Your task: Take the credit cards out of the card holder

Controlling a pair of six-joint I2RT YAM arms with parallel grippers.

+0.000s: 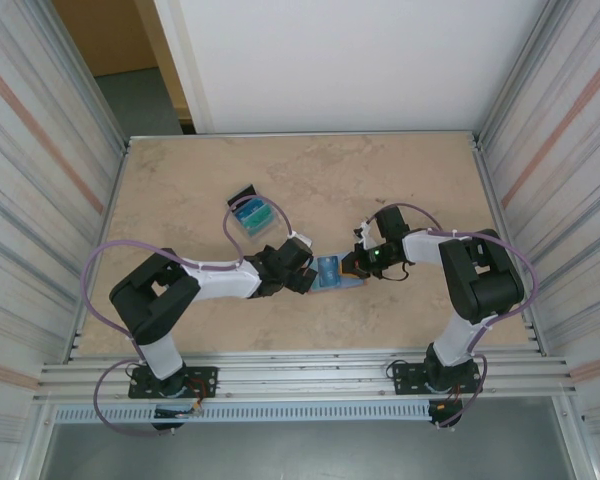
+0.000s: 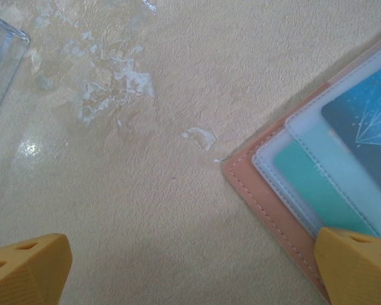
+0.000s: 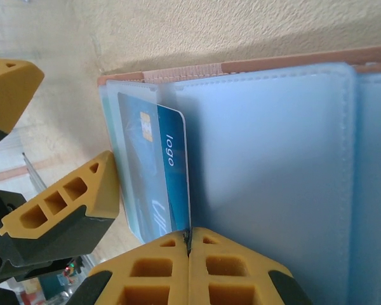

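Evidently partway through. Found the card holder (image 1: 330,276) lying open and flat on the table (image 1: 180,180), pockets up, between the two grippers. Noted at least two credit cards in its pockets: a dark blue card (image 3: 168,171) marked "logo", partly out of its frosted sleeve, and a teal card (image 2: 314,190) seated deeper in a neighbouring pocket.

Observed the right gripper (image 3: 189,246) with fingers pressed together at a corner of the dark blue card, apparently pinching it. Judged extraction of this card begun but not finished.

Observed the left gripper (image 2: 190,276) spread wide and holding nothing, one fingertip (image 2: 359,267) over the salmon edge of the card holder, seemingly placed to pin it down. Cannot confirm contact.

Recorded a clear box (image 1: 269,224) on the table, apart from the card holder and toward the far left of it, with teal and blue cards stacked inside. Took these as cards removed already. Cannot tell the count of cards in the other pockets.

Outstanding: draw the dark blue card free, deposit it, then clear the teal card and check for any others.
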